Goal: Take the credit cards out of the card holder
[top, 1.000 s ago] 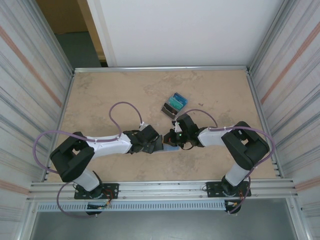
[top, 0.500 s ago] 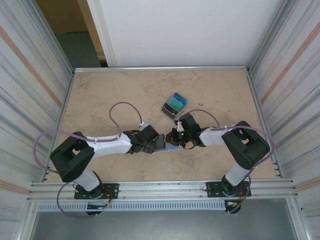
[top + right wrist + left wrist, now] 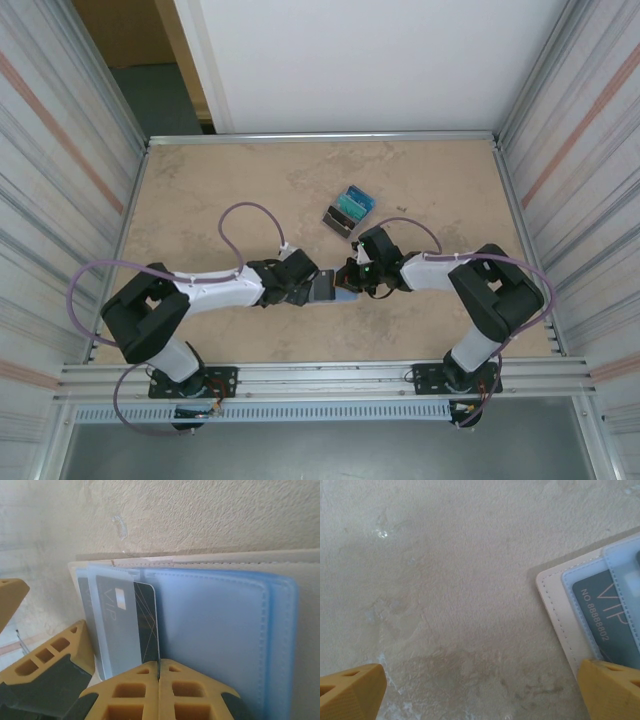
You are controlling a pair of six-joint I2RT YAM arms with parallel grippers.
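Note:
The card holder (image 3: pixel 344 294) lies open on the table between my two grippers, pale blue inside (image 3: pixel 210 630) with a cream stitched edge (image 3: pixel 554 592). A dark credit card (image 3: pixel 146 625) with thin gold lines sticks partway out of a pocket, and my right gripper (image 3: pixel 159 666) (image 3: pixel 352 275) is shut on its edge. A grey VIP card (image 3: pixel 117 625) (image 3: pixel 606 617) sits in the pocket beside it. My left gripper (image 3: pixel 480 690) (image 3: pixel 308 287) is open. Its right finger (image 3: pixel 612 687) rests at the holder's corner and its left finger (image 3: pixel 350 690) is over bare table.
A box of teal, blue and dark cards (image 3: pixel 350 208) lies on the table just beyond the right gripper. Corrugated metal walls (image 3: pixel 60 180) close both sides and a white wall the back. A metal rail (image 3: pixel 320 378) runs along the near edge.
The right wrist has shifted slightly and more of the dark card shows between the grippers. The left arm has barely moved. Both jaws keep their states.

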